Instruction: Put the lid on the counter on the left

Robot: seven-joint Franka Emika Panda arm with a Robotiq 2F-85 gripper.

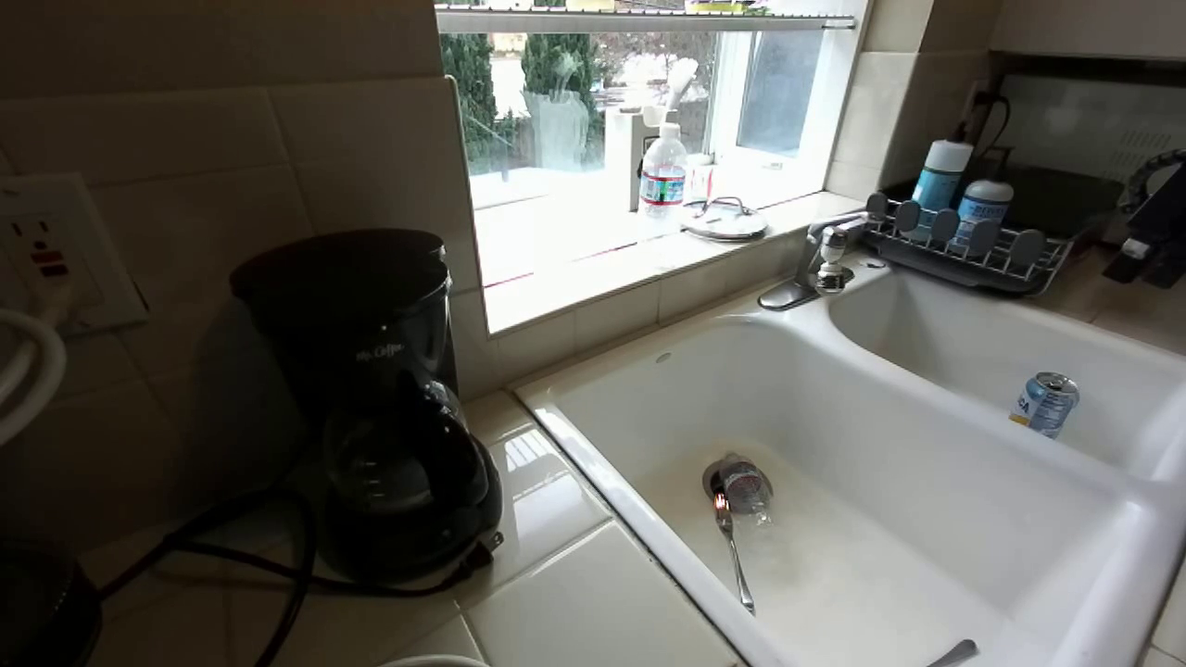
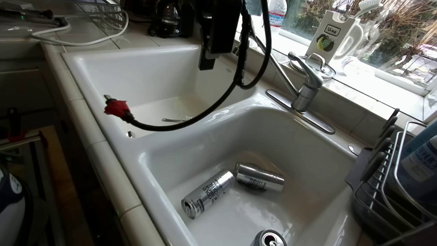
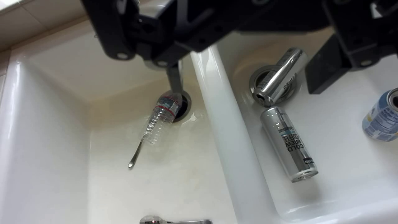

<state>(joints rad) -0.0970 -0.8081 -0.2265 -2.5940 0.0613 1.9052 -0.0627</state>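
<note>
Located lid (image 1: 725, 223) on ledge (image 1: 574, 283), near tap (image 2: 305, 97), with handle (image 2: 319, 57) uppermost; not yet placed on tabletop (image 1: 593, 593). Judged stiff, fairly light, smooth enough to slip, and, if of glass as suspected, liable to crack on a drop. Recommended pinching across handle rather than elsewhere, then lifting level, clear of tap and bottle (image 1: 663, 176). Found claw (image 3: 247, 85) above sink (image 3: 228, 124), well apart from lid. In the wrist view, observed fingers (image 3: 326, 68) spread wide, with nothing held between. In an exterior view, noted claw hanging tips down. Assessed as unready to grasp until brought to ledge and aligned with handle.
</note>
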